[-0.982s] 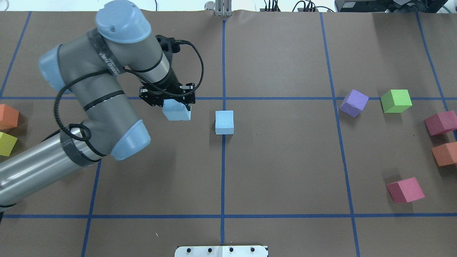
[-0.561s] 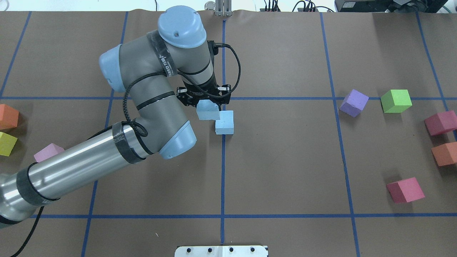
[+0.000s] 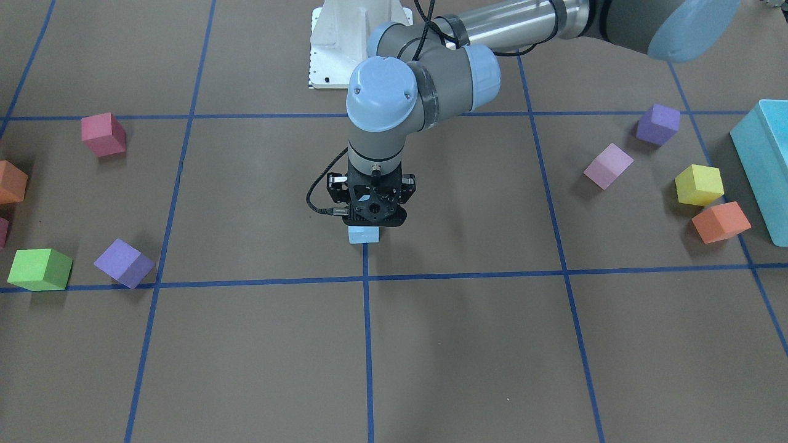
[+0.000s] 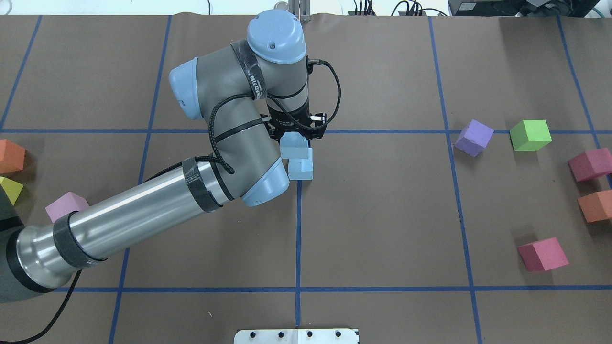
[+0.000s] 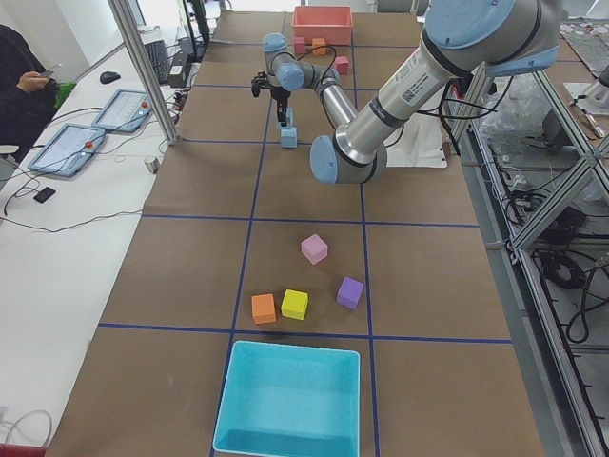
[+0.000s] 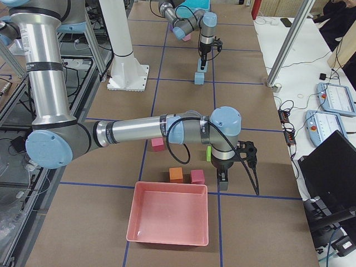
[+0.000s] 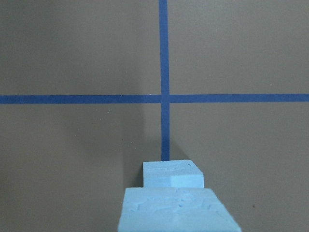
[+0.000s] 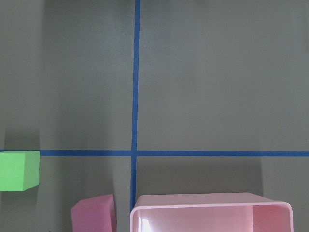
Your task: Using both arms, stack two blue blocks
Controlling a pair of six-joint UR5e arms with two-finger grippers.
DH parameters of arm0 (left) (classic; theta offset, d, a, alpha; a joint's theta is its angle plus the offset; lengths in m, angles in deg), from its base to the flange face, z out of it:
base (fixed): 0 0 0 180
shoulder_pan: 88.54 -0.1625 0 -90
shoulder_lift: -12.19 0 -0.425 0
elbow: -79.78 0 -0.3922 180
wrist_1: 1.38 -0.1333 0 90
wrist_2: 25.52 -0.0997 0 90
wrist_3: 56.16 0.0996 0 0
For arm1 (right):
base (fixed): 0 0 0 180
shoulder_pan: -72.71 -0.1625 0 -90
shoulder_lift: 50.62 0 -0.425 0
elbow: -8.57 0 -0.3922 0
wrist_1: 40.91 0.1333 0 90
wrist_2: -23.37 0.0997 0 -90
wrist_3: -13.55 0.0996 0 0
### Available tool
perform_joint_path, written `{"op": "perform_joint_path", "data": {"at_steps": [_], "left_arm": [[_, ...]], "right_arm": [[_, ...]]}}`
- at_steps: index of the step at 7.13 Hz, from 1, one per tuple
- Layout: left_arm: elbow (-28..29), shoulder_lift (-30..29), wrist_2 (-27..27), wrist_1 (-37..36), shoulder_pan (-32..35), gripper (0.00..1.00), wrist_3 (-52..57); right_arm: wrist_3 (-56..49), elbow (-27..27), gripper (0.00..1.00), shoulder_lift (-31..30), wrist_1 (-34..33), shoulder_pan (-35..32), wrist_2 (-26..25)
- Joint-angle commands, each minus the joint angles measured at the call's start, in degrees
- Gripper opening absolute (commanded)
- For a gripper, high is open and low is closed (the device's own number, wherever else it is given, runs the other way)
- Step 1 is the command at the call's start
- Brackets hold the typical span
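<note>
My left gripper (image 4: 295, 135) is shut on one blue block (image 4: 292, 146) and holds it just over the far left corner of the other blue block (image 4: 302, 169), which rests on the table at the centre line. In the left wrist view the held block (image 7: 176, 210) fills the bottom edge and the resting block (image 7: 173, 175) lies just beyond it. In the front-facing view the left gripper (image 3: 369, 212) hides all but one blue face (image 3: 363, 235). My right gripper (image 6: 222, 181) shows only in the right side view, near a pink tray; I cannot tell if it is open.
A purple cube (image 4: 473, 137), a green cube (image 4: 530, 135), dark pink cubes (image 4: 542, 254) and an orange cube (image 4: 595, 205) lie at the right. A pale pink cube (image 4: 67, 204) lies at the left. A turquoise box (image 5: 290, 400) and a pink tray (image 6: 169, 219) stand at the table's ends.
My left arm has swung right with the blue block in its grip, from well left of the resting blue block to over its far left corner.
</note>
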Motion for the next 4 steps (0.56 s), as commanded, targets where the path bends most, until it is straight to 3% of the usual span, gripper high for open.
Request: {"op": "perform_joint_path", "data": {"at_steps": [1,4], "left_arm": [[3.21,0.27,-0.50,3.70,-0.12,0.62,0.96],[3.22,0.36,-1.20,3.71,-1.70,0.62,0.27]], "right_arm": [[0.00,0.00,1.00,0.05,0.00,0.00,-0.12],[0.00,-0.08,1.00,0.05,0.00,0.09,-0.21]]}}
